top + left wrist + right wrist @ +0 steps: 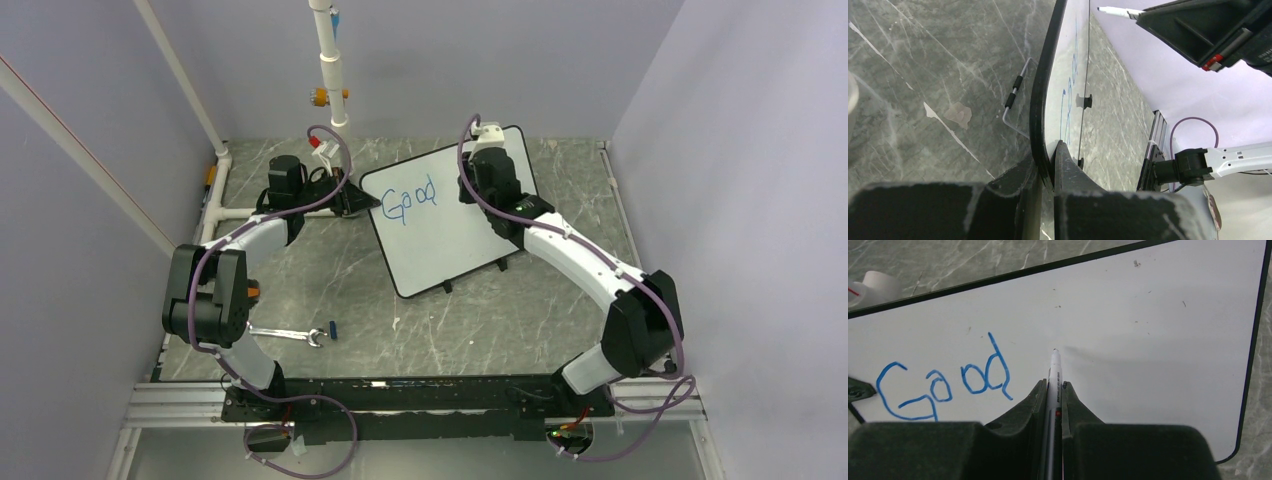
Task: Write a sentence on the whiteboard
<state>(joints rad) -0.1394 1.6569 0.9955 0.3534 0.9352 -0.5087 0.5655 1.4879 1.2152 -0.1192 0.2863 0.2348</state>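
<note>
The whiteboard [450, 240] lies tilted on the table, with blue lettering "Good" [411, 197] near its far left corner. My left gripper [357, 200] is shut on the board's left edge; in the left wrist view its fingers [1068, 170] clamp the black frame [1042, 85]. My right gripper [472, 178] hovers over the board's upper middle, shut on a white marker [1054, 375]. The marker's tip is held off the white surface [1158, 335] just right of "Good" [943, 382]. Only this one word shows. The marker tip also shows in the left wrist view [1115, 11].
A silver wrench [285, 333] and a small blue cap [332, 328] lie near the left arm's base. A white pipe [330, 60] stands at the back. A wire foot [1015, 97] sticks out under the board. Pale lavender walls close both sides.
</note>
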